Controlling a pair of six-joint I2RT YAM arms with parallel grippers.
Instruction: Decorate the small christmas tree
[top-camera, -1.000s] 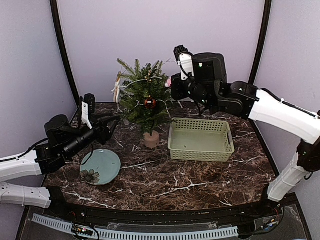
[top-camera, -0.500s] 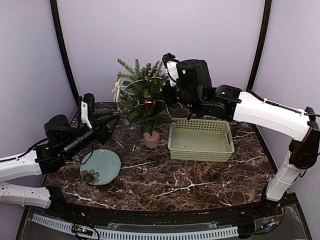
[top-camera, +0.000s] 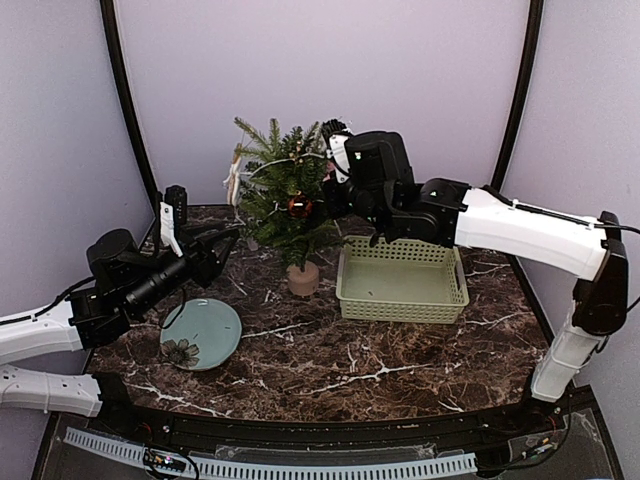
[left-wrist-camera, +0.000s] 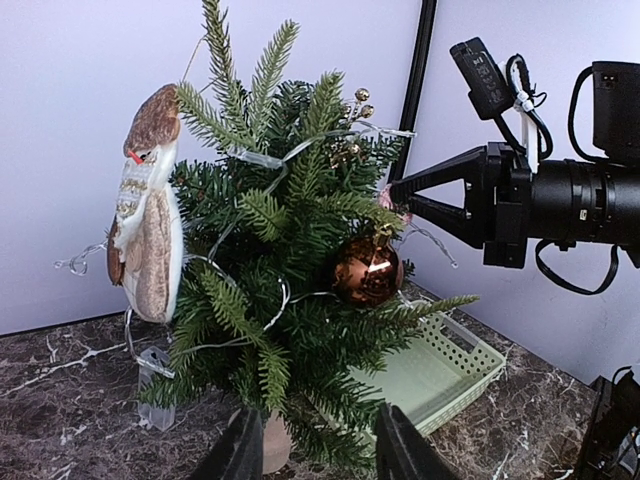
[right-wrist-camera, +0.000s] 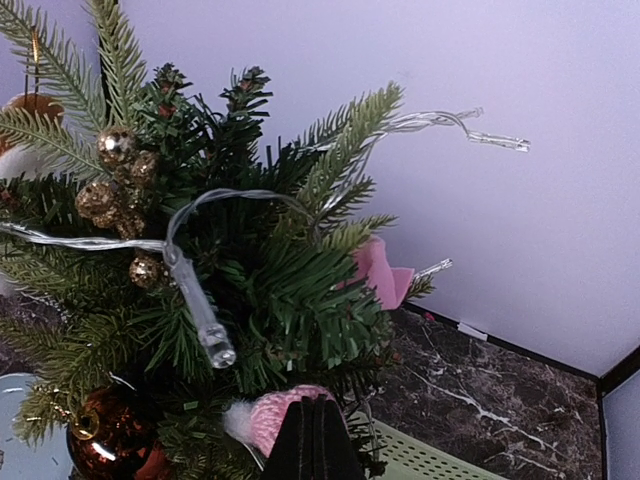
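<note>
The small christmas tree (top-camera: 283, 190) stands in a beige pot (top-camera: 303, 279) at the back of the table. It carries a copper ball (left-wrist-camera: 367, 272), a brown-and-white figure (left-wrist-camera: 145, 225), gold berries (right-wrist-camera: 115, 170), a clear light string (right-wrist-camera: 195, 300) and a pink felt piece (right-wrist-camera: 380, 272). My right gripper (top-camera: 324, 203) reaches into the tree's right side. Its fingers (right-wrist-camera: 312, 440) are shut on a pink knitted ornament (right-wrist-camera: 268, 415) with a white tuft, low among the branches. My left gripper (left-wrist-camera: 318, 455) is open and empty, left of the tree at branch height.
A pale green perforated basket (top-camera: 400, 305) stands right of the tree, under the right arm. A teal plate (top-camera: 215, 322) with a dark flower mark lies front left, beneath the left arm. Black frame posts (top-camera: 125, 100) and lilac walls close in the back.
The right arm has moved down and slightly left from beside the tree, so its fingertips and the pink ornament now sit among the right-hand branches. The left arm has not moved.
</note>
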